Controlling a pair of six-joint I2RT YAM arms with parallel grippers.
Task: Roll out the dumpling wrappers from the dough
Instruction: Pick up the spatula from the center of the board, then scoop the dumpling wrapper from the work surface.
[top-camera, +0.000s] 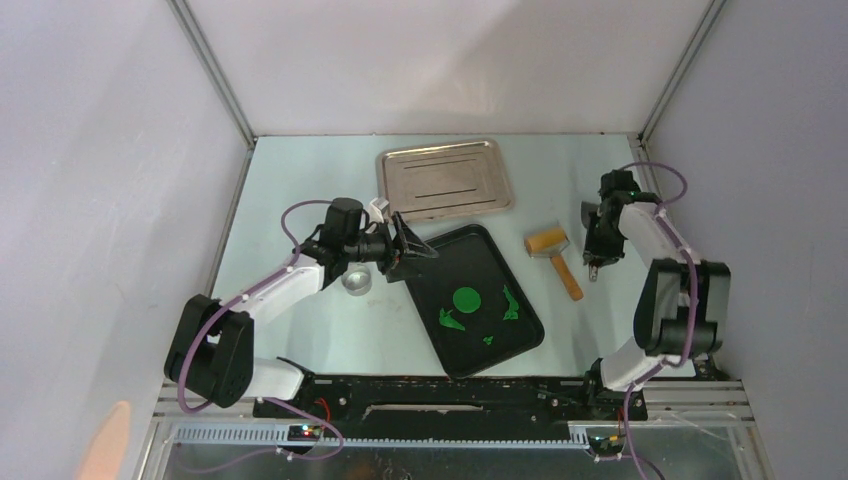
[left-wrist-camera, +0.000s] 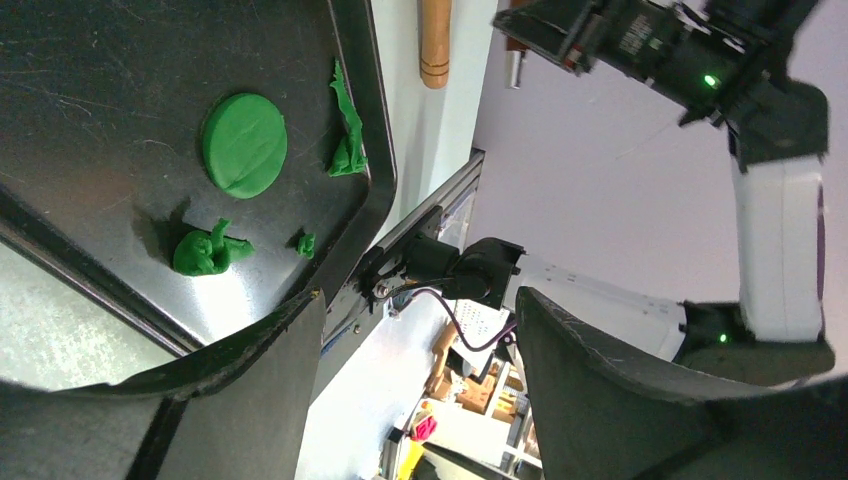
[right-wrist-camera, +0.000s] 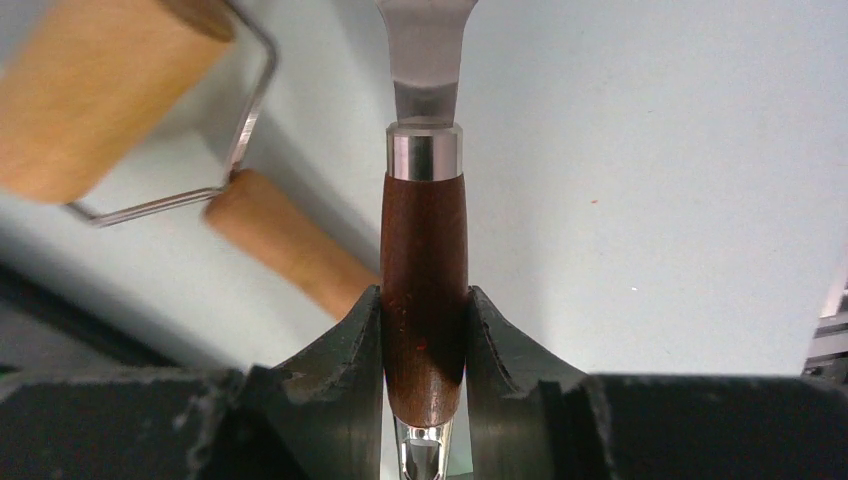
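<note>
Nearest thing is the black tray (top-camera: 455, 262), sitting at an angle in the middle of the surface (top-camera: 300, 180). A few jagged green scraps (top-camera: 450, 320) lie along its near side. Just past them is the one dumpling wrapper (top-camera: 467, 299): bright green, thin, neatly round and lying flat on the tray floor. It's about mid-tray and touches none of the scraps; being round, it has no long axis to speak of. The left jaws are at the tray's far-left corner, spread wide with nothing between them, both fingers well above the rim. A small metal cup (top-camera: 357, 282) sits just left of the tray, beside that arm. Right of the tray is the wooden roller (top-camera: 556, 258), handle toward the near right and head at the far end. Beyond it the right jaws are clamped on a dark-handled tool (right-wrist-camera: 424, 280) with a metal blade. Farthest back is a steel tray (top-camera: 445, 205).
</note>
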